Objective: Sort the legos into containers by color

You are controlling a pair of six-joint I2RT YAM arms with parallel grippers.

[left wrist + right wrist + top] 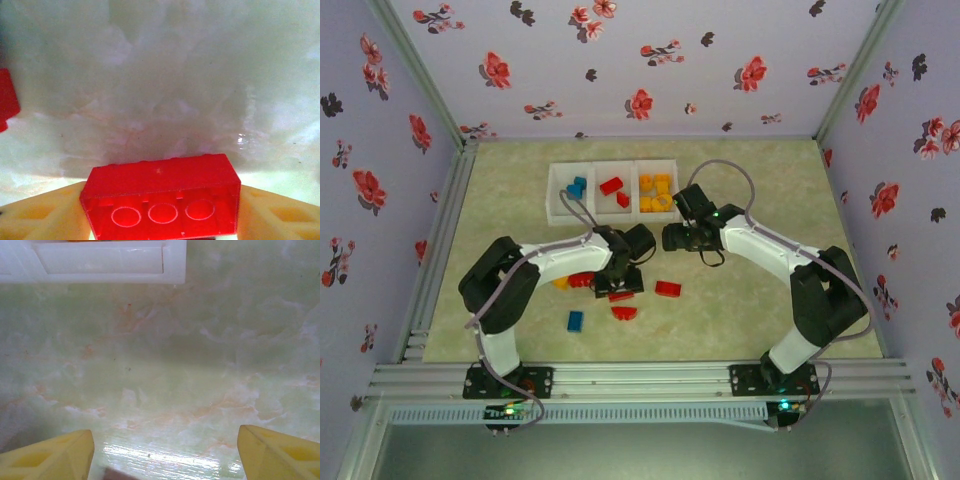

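**Red brick (160, 200) clamped in left gripper (161, 225), right gripper (165, 455) gaping**

Clamps the red brick by its two short ends, with one yellow finger (40, 217) tight against each. Shows the brick's hollow underside and its three round tubes to the left wrist camera, with pale marbled table (165, 75) beyond. Sits low over the near middle of the table, on the near side of the containers (552, 190) and apart from them.

Around that gripper, loose on the table:
- a second red brick (582, 280) just to its left
- a yellow brick (560, 283) beside that one
- a third red brick (668, 288) to the right
- a rounded red piece (623, 313) just nearer the arm bases
- a blue brick (575, 320) nearer again and to the left

At the left edge of the left wrist view, a cropped red shape (7, 102), impossible to match to any of these.

Stands with the right jaws wide apart and nothing between the fingers. Hovers over bare table just short of a corner of the containers, with the white rim crossing the top of the right wrist view.

In the containers, a row of three at the far middle of the table:
- blue legos (577, 187) in the left bin
- red legos (615, 188) in the middle bin
- yellow-orange legos (656, 192) in the right bin, one of them ring-shaped
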